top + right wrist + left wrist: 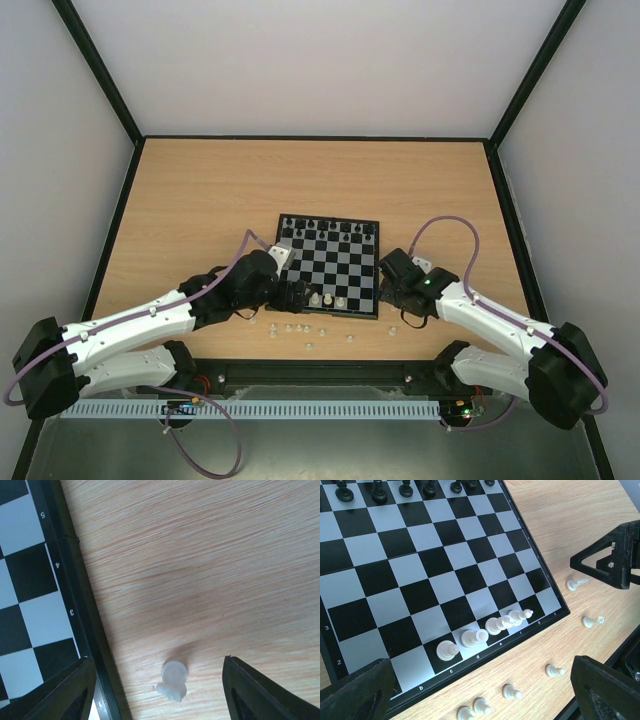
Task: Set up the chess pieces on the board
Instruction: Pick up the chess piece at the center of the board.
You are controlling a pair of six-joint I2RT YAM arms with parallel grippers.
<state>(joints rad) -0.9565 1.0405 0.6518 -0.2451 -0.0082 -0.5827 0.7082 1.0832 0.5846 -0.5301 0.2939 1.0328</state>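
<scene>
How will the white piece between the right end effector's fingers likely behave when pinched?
The white piece looks tiny, so probably light. Its rounded, smooth shape may roll or slip from the right end effector.

Both arms are stretching forward from the near edge of the desk [200, 190] and bending inward toward each other. The left arm [140, 325] is lying low and pointing right, and the left gripper [292, 296] is holding its jaws wide apart. The right arm [500, 330] is angling left, and the right gripper [402, 312] is tipping down close to the desk, its fingers [260, 690] spreading apart and gripping nothing
</scene>
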